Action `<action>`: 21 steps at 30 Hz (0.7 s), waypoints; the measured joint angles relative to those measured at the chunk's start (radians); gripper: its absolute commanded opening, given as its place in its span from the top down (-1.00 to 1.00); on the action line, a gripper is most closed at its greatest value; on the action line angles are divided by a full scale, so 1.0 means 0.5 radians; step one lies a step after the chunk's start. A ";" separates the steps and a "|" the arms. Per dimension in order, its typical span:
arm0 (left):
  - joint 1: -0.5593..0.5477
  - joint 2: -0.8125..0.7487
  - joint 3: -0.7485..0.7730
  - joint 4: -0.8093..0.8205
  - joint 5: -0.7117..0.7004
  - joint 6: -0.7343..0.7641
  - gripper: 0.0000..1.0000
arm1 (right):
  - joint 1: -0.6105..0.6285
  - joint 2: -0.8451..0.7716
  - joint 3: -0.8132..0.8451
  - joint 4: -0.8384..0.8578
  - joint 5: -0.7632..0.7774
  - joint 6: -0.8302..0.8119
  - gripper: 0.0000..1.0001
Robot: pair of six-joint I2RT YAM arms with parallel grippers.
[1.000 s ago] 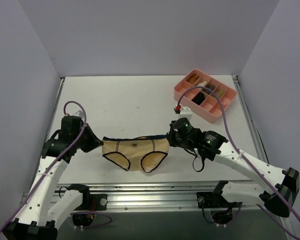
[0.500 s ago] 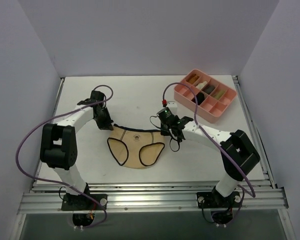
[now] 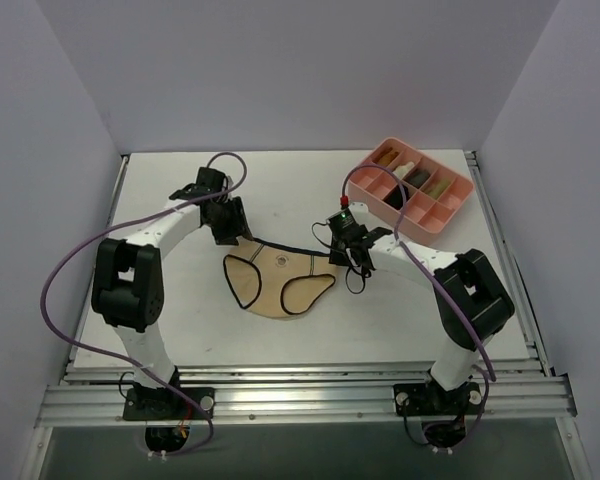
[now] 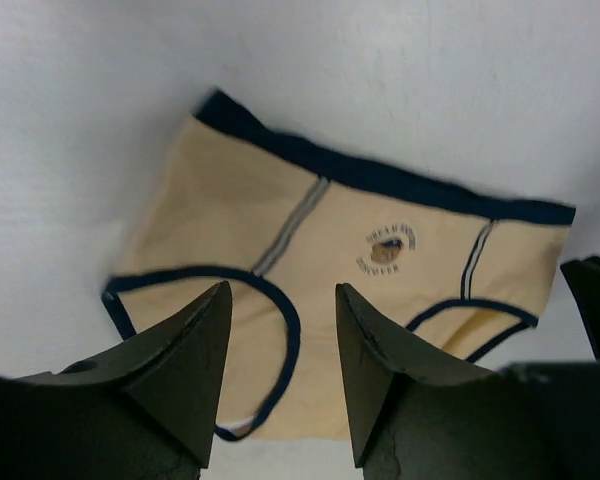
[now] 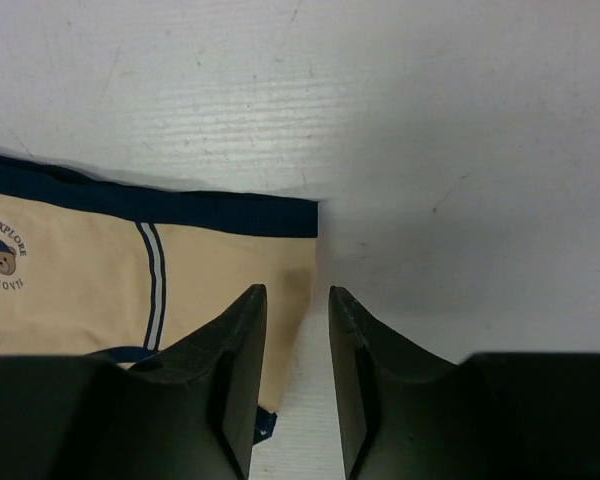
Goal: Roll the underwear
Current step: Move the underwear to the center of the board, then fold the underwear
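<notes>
underwear (image 3: 280,280): lay flat, unrolled
left gripper (image 4: 282,292): was spread, empty, above it
right gripper (image 5: 297,300): barely parted, empty, at its right edge

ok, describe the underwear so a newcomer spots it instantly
On the white table, look left of the pink divided tray, toward the middle. The underwear lies flat there: tan cloth with dark trim and a printed badge, the only spread-out garment in view.

The underwear (image 5: 80,270) runs off the left edge of the right wrist view, which cuts its printed badge, and its lower part is hidden behind the right hand (image 5: 293,300). The left hand (image 4: 282,292) covers its bottom hem in the left wrist view. From above, the pink tray (image 3: 450,212) holds items too small to identify.
</notes>
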State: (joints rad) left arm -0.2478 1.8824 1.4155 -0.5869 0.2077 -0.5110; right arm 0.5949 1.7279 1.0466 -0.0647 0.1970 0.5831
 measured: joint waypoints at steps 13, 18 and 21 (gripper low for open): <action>-0.371 -0.420 -0.726 0.033 -0.008 -0.200 -0.08 | -0.201 0.046 -0.031 0.033 -0.242 0.037 0.32; -0.359 -0.393 -0.745 0.031 -0.023 -0.231 -0.08 | -0.196 0.098 -0.047 0.042 -0.323 0.060 0.49; -0.358 -0.365 -0.680 0.011 -0.029 -0.230 -0.08 | -0.162 0.040 -0.098 0.047 -0.353 0.092 0.49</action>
State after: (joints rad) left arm -0.4267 1.6997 1.0756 -0.5812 0.1932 -0.6262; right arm 0.5140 1.7477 0.9974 -0.0414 0.0204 0.6289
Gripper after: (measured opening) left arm 0.543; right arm 0.256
